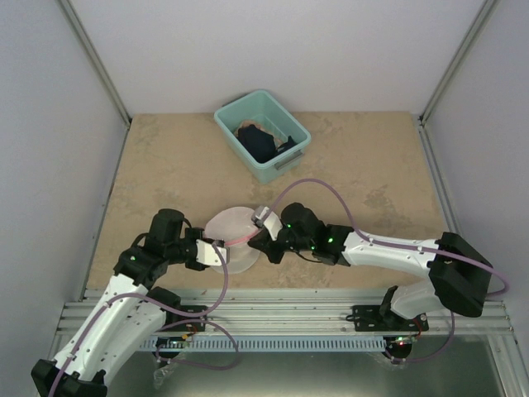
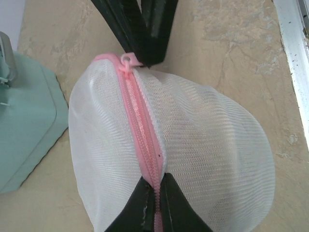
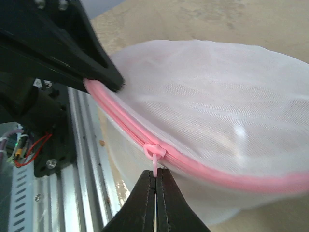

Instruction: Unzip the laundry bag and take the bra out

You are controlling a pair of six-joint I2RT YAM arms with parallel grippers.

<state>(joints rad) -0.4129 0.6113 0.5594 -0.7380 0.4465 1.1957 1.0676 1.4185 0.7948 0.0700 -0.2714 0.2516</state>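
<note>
The laundry bag (image 1: 234, 225) has its pink zipper band (image 2: 140, 121) running left to right. The left gripper (image 2: 154, 178) pinches the band's left end, and the right gripper (image 3: 155, 171) is clenched on the zipper pull (image 3: 155, 153).

Teal plastic bin (image 1: 263, 135) at approx 12 o'clock on the table, sat skewed, one corner pointing to the near edge. Inside: dark garment (image 1: 260, 145) bunched mid-bin, w/ a pale pinkish-beige piece (image 1: 250, 126) at its 11 o'clock. Table (image 1: 165, 165) is beige, stone-look, darker blotches at 3 o'clock. Alu rail (image 1: 289, 308) runs along the 6 o'clock edge. Grey-white wall panels (image 1: 273, 50) at 9, 12 and 3 o'clock. Left wrist cam: bin at 9 o'clock, rail at 2 o'clock. Right wrist cam: rail at 8 o'clock.
</note>
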